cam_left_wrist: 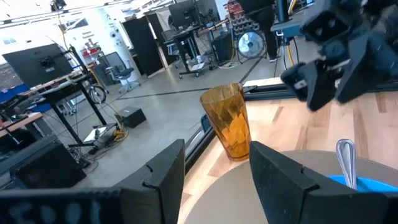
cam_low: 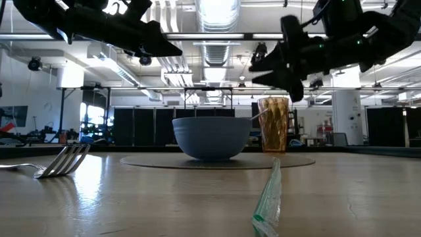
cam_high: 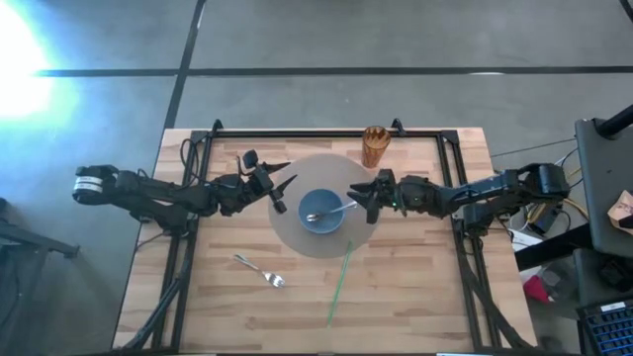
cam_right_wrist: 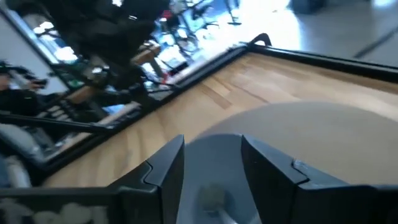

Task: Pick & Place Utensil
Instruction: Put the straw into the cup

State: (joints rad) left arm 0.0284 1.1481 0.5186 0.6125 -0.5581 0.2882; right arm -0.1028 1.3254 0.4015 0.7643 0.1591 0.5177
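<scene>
Right claw point(cam_high: 362, 191): fingers apart, hovering at the right rim of the blue bowl point(cam_high: 323, 211), over the spoon's handle.
Left claw point(cam_high: 282, 187): fingers apart, hovering off the bowl's left rim.
Spoon point(cam_high: 329, 212): lying in the bowl, handle out over the right rim.
Bowl: on the round grey mat point(cam_high: 297, 237), mid-worktop.
Amber cup point(cam_high: 374, 145): upright near the far edge.
Fork point(cam_high: 260, 270): near edge, left of centre.
Green straw point(cam_high: 339, 283): near edge, beside the mat.

We see the bowl point(cam_high: 322, 212) on the mat point(cam_high: 297, 240) mid-table | spoon point(cam_high: 329, 212) in the bowl | cup point(cam_high: 374, 146) behind the mat, off it | fork point(cam_high: 260, 270) front-left of the mat | straw point(cam_high: 339, 284) front, right of the fork.
</scene>
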